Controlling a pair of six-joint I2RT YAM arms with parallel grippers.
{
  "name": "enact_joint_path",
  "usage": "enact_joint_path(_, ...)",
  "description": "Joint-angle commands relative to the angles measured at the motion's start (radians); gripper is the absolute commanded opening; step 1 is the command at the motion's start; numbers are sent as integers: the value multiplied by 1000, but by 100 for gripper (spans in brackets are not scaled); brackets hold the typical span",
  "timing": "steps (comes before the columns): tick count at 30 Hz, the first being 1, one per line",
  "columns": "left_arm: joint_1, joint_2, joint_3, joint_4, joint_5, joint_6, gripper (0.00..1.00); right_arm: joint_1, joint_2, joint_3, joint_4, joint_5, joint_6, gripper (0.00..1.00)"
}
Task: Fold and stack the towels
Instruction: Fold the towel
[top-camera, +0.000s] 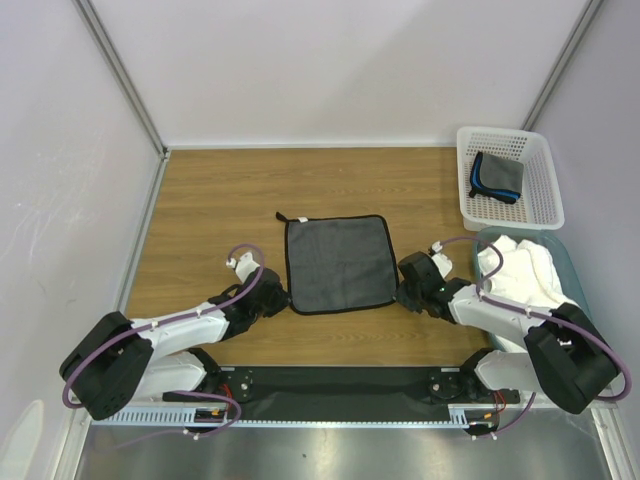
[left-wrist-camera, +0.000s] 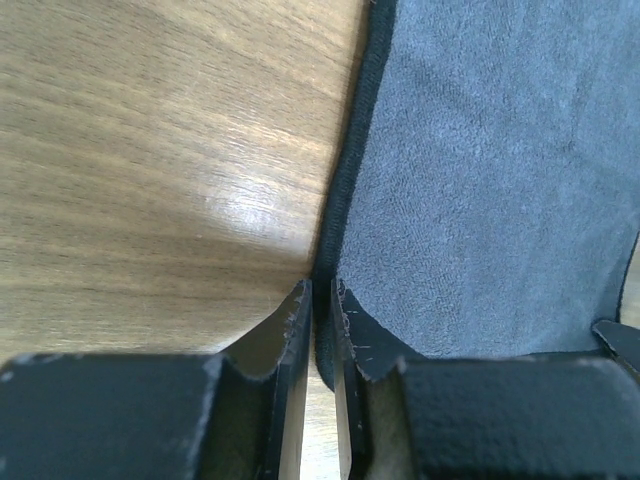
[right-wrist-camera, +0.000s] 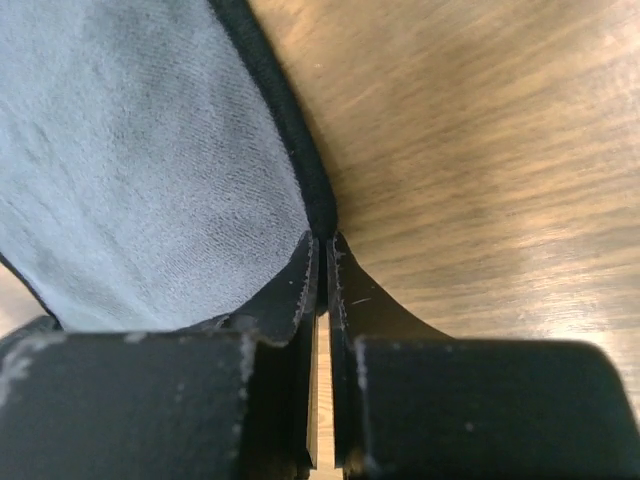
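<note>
Towel, grey with dark hem, lies flat at mid-worktop. Left gripper and right gripper each pinch the hem at its near corners. Advised: raise both evenly and carry the near edge squarely onto the far edge, corners matched.

Fingertips of left gripper and right gripper can't be seen from top view, right arm covers part of white towel, wrist views crop grey towel, near finger bases blurred.

top: overhead, far | wrists: close, low | shared: grey towel edges
</note>
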Motion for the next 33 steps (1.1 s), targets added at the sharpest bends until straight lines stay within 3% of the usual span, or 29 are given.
enact_joint_path(1,6,-10,-13,-19,-6,41,18,-4,20,48,-46,2,-74,0)
enact_joint_path(8,6,-35,9,-35,29,78,19,-1,40,120,-128,21,-148,0)
enact_joint_path(18,-2,-182,-45,-121,135,-8,43,2,43,97,-74,-64,-76,0)
enact_joint_path(27,-3,-15,-5,-88,141,-19,43,12,35,94,-54,-101,-59,0)
enact_joint_path(33,-2,10,18,-84,95,-14,40,12,5,89,-68,-87,-65,0)
